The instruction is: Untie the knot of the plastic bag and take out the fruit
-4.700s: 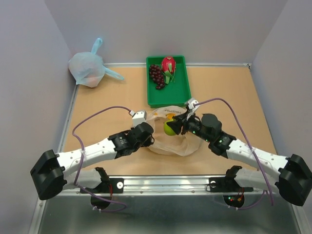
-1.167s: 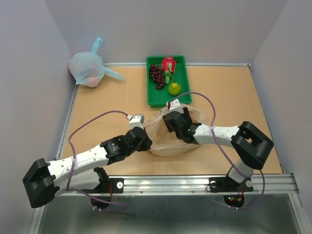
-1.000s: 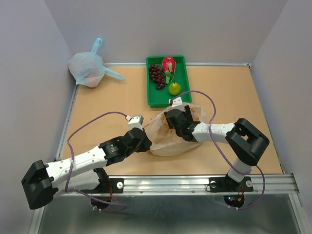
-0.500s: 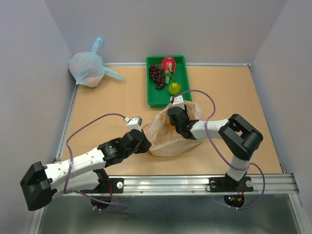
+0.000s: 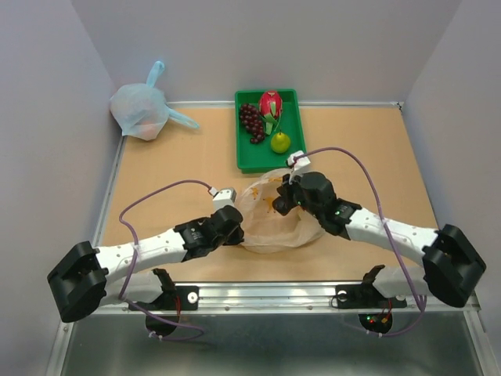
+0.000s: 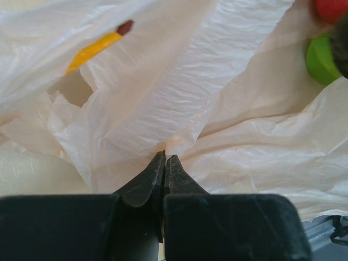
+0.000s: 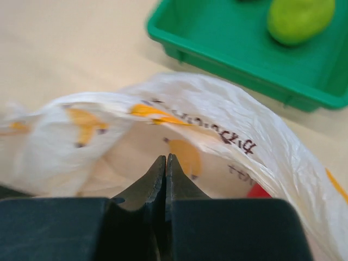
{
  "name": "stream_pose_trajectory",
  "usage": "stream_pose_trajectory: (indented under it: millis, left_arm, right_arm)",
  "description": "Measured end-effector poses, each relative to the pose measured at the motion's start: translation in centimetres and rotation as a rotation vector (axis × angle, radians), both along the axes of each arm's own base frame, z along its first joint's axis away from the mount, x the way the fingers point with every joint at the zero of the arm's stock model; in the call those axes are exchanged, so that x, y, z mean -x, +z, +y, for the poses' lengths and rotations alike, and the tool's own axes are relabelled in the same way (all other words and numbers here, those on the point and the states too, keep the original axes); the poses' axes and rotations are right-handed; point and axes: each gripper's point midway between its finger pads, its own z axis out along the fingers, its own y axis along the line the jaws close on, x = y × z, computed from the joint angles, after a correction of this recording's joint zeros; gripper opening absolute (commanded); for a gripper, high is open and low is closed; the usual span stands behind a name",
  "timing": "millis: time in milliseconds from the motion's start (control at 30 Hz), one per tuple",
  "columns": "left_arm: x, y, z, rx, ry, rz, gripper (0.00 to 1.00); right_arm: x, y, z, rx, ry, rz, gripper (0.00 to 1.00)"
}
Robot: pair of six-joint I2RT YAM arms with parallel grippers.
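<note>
At the tips of the shut left jaws a fold of the plastic bag (image 6: 217, 81) is pinched, prob. to anchor it while the shut, empty-looking right jaws hover by fruit (image 7: 256, 191) inside.

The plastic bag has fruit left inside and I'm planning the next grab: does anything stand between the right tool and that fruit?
Yes. The plastic bag has its printed upper fold arching across in front of the right tool, which is shut. A red fruit only peeks out beneath that fold, to the tool's right.
</note>
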Motion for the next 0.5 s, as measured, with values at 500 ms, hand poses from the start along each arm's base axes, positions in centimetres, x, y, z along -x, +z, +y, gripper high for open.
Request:
stream_pose_trajectory:
  millis: [500]
  left_arm:
    - [-0.1, 0.6, -1.1, 0.01, -0.03, -0.013, 0.09]
  right_arm:
    - [3.2, 14.1, 3.5, -0.198, 0.29, -0.174, 0.01]
